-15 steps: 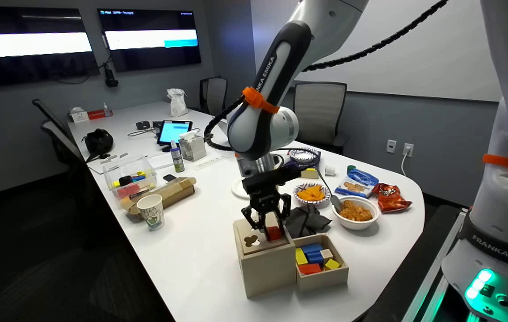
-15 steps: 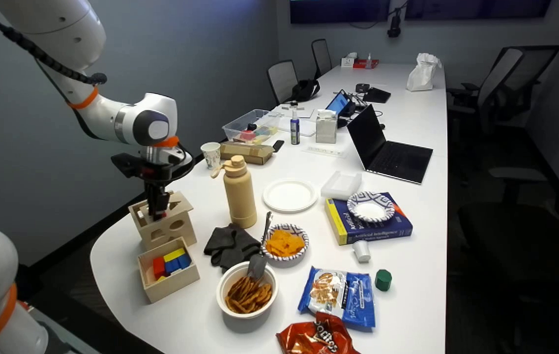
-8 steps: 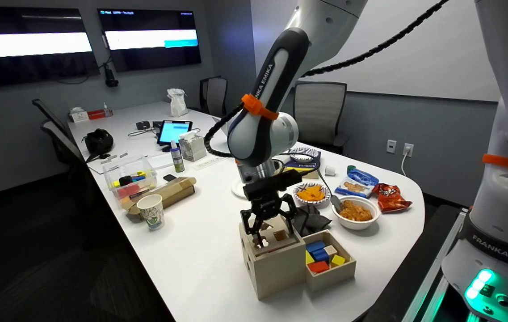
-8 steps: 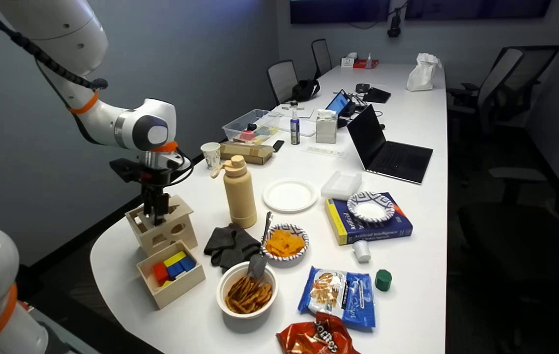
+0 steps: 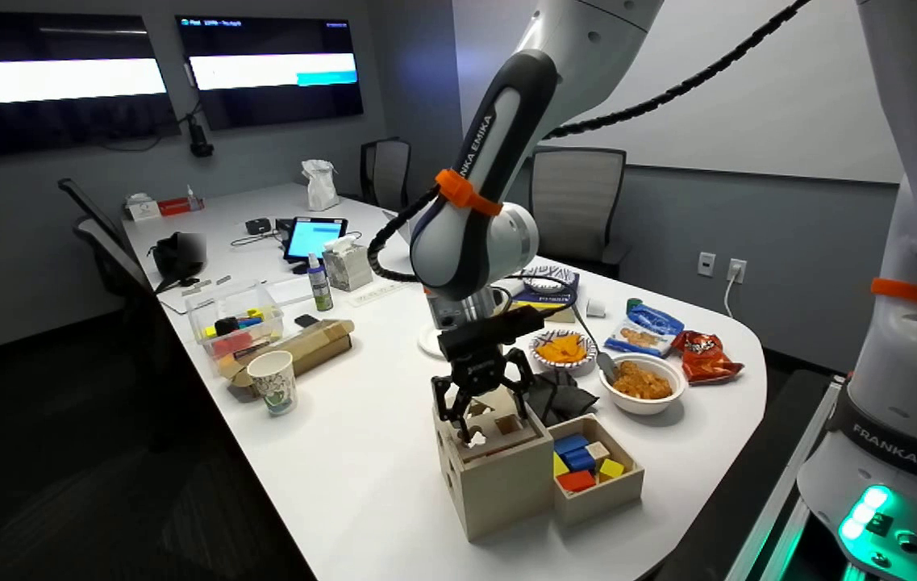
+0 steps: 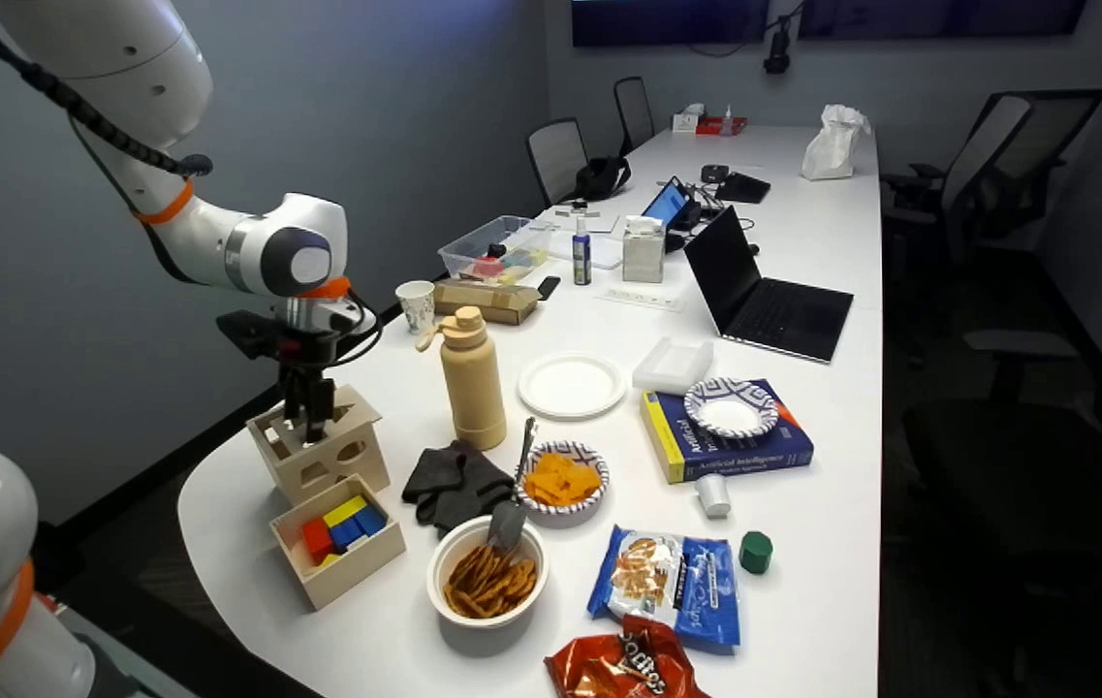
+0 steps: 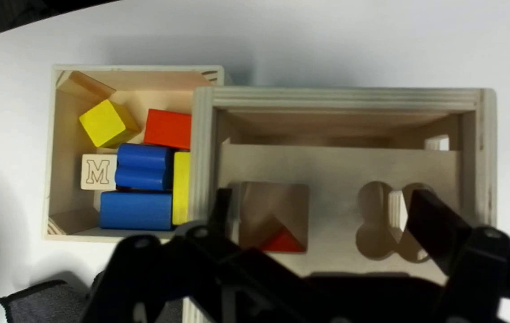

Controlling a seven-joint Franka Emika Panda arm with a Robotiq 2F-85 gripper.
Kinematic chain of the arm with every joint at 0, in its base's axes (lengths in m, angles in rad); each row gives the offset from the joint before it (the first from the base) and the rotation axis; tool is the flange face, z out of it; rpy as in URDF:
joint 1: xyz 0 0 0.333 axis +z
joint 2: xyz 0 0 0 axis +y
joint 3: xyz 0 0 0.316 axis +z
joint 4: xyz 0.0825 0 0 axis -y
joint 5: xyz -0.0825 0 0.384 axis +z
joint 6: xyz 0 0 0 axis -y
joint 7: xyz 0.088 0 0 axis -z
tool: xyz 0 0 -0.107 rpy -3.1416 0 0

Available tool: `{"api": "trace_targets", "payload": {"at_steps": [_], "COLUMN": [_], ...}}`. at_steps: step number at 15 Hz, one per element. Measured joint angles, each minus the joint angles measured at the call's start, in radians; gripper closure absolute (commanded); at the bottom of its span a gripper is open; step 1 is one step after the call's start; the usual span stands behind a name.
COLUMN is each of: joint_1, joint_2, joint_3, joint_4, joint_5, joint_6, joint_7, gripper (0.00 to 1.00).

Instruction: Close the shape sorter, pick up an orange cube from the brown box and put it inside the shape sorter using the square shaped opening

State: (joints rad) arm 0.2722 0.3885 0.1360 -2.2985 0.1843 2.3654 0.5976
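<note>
Wall screens, chairs and a long table suggest an office.

Shape sorter: pale natural wood. Box: same pale wood. Box contents: cube, yellow; oblong block, orange-red; grooved block, blue; long block, blue; narrow block, yellow; lettered block, bare wood with an outlined M. Piece inside the sorter: red. Gripper: black. Arm: white with black panels, orange bands. Table: white. Cloth: dark grey. Bottle: tan. Paper cup: white, green-flecked print. Chip bowl: white, dark geometric pattern; chips, orange. Deep bowl: white; snacks, brown. Book: blue and yellow. From where I stand: one bag, blue with white; another bag, red. Small lid: dark green. Laptop: black. Plate: white. Wall: grey.
</note>
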Motion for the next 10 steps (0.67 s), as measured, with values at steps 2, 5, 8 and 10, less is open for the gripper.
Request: {"api": "trace_targets", "payload": {"at_steps": [2, 5, 8, 10], "joint_1": [-0.002, -0.002, -0.003, -0.006], "joint_2": [-0.015, -0.061, -0.119, -0.154], "joint_3": [0.005, 0.010, 0.011, 0.011], "joint_4": [-0.001, -0.011, -0.029, -0.038], "joint_5": [0.007, 0.010, 0.010, 0.009], "joint_6": [0.004, 0.004, 0.004, 0.001], "joint_7": [-0.025, -0.044, -0.048, -0.054], "gripper": [0.00, 0.00, 0.00, 0.00]}}
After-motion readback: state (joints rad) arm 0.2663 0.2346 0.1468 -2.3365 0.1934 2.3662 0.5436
